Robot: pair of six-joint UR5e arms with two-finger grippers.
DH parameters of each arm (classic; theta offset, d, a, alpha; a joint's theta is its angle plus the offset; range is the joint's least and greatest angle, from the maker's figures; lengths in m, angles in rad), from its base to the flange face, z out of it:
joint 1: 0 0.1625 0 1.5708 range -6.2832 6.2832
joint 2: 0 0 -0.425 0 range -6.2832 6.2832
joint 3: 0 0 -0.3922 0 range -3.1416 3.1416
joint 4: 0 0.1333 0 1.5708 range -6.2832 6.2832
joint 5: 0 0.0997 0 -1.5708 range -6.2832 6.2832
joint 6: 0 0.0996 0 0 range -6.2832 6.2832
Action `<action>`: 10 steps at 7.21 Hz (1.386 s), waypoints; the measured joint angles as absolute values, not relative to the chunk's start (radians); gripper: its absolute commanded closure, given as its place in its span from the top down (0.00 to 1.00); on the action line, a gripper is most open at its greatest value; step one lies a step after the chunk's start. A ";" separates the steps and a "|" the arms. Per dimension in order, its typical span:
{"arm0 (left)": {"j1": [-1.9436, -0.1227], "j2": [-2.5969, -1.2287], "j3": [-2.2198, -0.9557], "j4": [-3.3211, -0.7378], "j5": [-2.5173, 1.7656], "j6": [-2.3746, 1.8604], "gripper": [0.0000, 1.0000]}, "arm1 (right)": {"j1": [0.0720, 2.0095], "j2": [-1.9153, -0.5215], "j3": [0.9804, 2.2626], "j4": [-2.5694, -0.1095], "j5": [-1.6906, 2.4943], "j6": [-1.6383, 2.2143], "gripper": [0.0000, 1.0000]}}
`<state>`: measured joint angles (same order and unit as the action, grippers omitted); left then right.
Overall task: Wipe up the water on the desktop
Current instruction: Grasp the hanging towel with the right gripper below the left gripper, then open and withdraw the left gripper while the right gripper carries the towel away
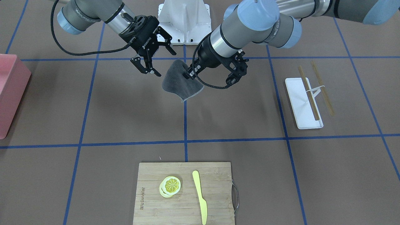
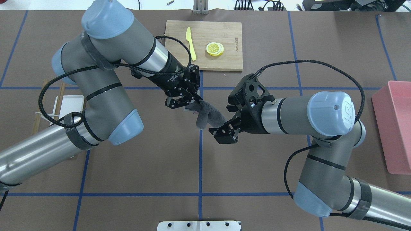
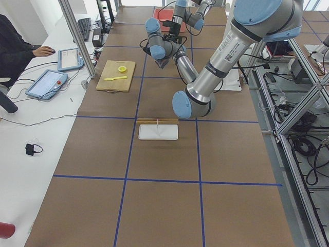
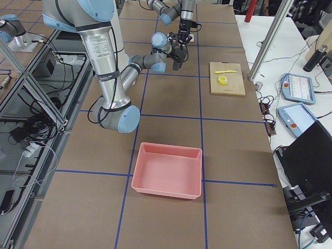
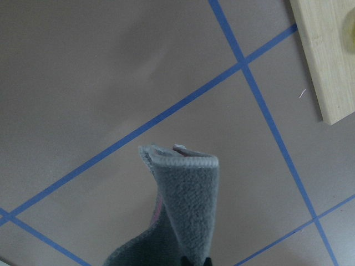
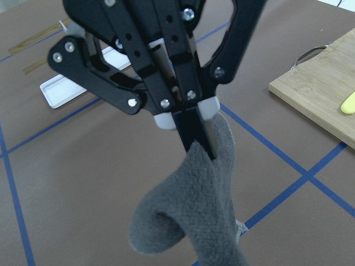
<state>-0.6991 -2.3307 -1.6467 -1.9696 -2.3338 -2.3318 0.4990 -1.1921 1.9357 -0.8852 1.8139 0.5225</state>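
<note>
- matte brown desktop (image 1: 125, 109), crossed by thin blue tape lines, fills the scene; no puddle or wet patch can be made out on it in any view.
- a dark grey terry cloth (image 1: 181, 81) is held clear of the surface, over the middle blue line, with its lower part hanging loosely in a fold.
- the left gripper (image 6: 193, 130) is seen clamped on the cloth's upper edge, fingers pressed together on the fabric.
- the right gripper (image 1: 164, 64) is seen with its fingers spread apart, just beside the cloth and gripping nothing.
- a bamboo cutting board (image 1: 184, 193) with yellow lemon slices (image 1: 170, 186) and a yellow plastic knife (image 1: 200, 197) is found at the operators' edge, well apart from the cloth.
- the step in hand is judged to be carrying the cloth, or passing it between the arms; wiping is not yet begun.
- for the next move, the cloth would need to be taken from the left gripper by the right one, then pressed and dragged across the wet area; where that area lies cannot be told.
</note>
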 measured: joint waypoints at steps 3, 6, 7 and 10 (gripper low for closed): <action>-0.689 -2.333 -1.655 -1.970 -2.336 -2.336 0.00 | 0.499 -1.192 1.933 -0.886 1.813 0.544 0.62; -0.689 -2.333 -1.659 -1.970 -2.338 -2.336 0.00 | 0.499 -1.192 1.934 -0.885 1.815 0.566 0.27; -0.689 -2.332 -1.660 -1.970 -2.338 -2.336 0.00 | 0.499 -1.192 1.935 -0.885 1.815 0.567 0.17; -0.689 -2.328 -1.658 -1.970 -2.337 -2.335 0.00 | 0.501 -1.193 1.936 -0.885 1.815 0.569 0.00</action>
